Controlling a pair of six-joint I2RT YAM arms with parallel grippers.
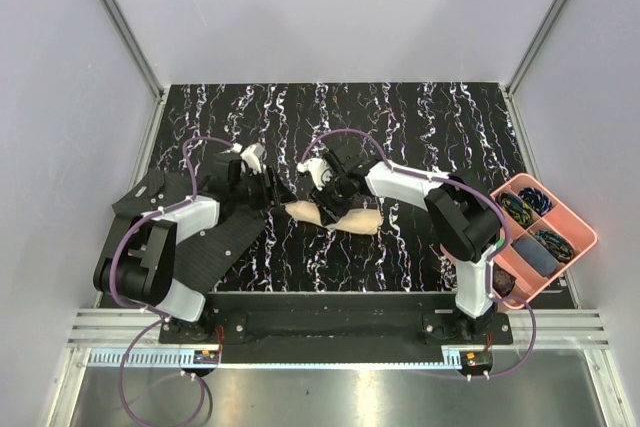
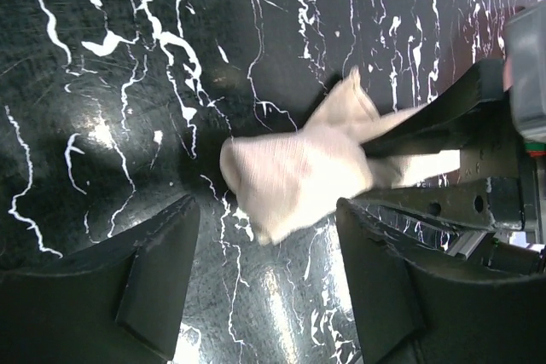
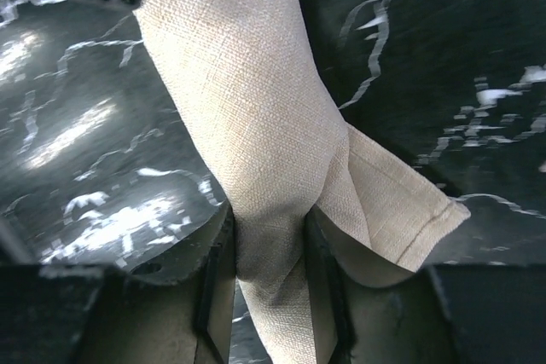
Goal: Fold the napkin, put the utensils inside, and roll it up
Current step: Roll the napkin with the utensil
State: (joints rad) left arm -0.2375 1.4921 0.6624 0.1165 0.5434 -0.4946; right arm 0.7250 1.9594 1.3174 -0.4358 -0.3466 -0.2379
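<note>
The napkin (image 1: pixel 335 217) is a plain beige woven cloth, gathered into a long, loosely rolled bundle with soft creases; the right wrist view shows a stitched hem on a flap that sticks out to one side. It lies on the black, white-veined surface (image 1: pixel 420 127), about midway between the two arms and a little nearer the front edge than the back.

There is one napkin, two arms, one black dotted mat (image 1: pixel 215 242) at the left and one pink tray (image 1: pixel 575 232) at the right, divided into compartments that hold small dark items. Whether anything is wrapped inside the bundle cannot be told.

The bundle's long axis runs left to right across the surface, slightly slanted. One end points at the left gripper (image 1: pixel 278 197) and the other toward the right arm's side.

The right gripper (image 3: pixel 264 245) has its jaws pinching the napkin across its width, the cloth squeezed narrow between the pads (image 3: pixel 217 279). The left gripper's jaws are spread apart and hold nothing, and the rounded end of the napkin lies just ahead of their gap.
</note>
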